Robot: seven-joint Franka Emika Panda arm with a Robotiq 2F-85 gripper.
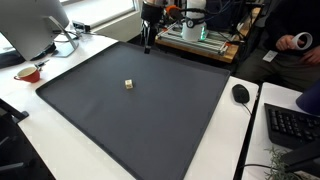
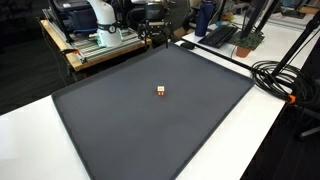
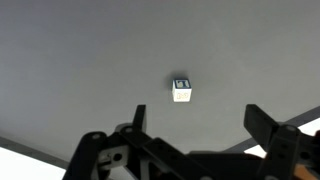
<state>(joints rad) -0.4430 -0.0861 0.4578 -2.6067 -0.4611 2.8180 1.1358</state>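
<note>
Grey-black mat [image 1: 100,115] covers most of a white table [image 1: 20,115], seen in both exterior views, mat [image 2: 110,125] fills the middle of the frame. Small pale cube [image 1: 129,85] sits alone near the mat's centre, a little above frame middle; in an exterior view the cube [image 2: 161,91] shows a reddish mark on its side, details too small to read. Gripper [image 1: 147,44] hangs at the top centre of the frame over the mat's far edge, well apart from the cube, not touching it. Wrist view: gripper [image 3: 198,128] comes in along the bottom edge, jaws spread wide, nothing between them, holding nothing; cube [image 3: 181,89] lies on the mat just above frame centre, beyond the jaws and roughly between their lines, closer to the one at the left of the frame. Off the mat: red cup [image 1: 29,72] at the left edge, monitor [image 1: 30,25] in the upper left, black mouse [image 1: 240,93] at right of centre, keyboard [image 1: 292,125] at the right edge, black cables [image 2: 275,75] at the right side of the frame
</note>
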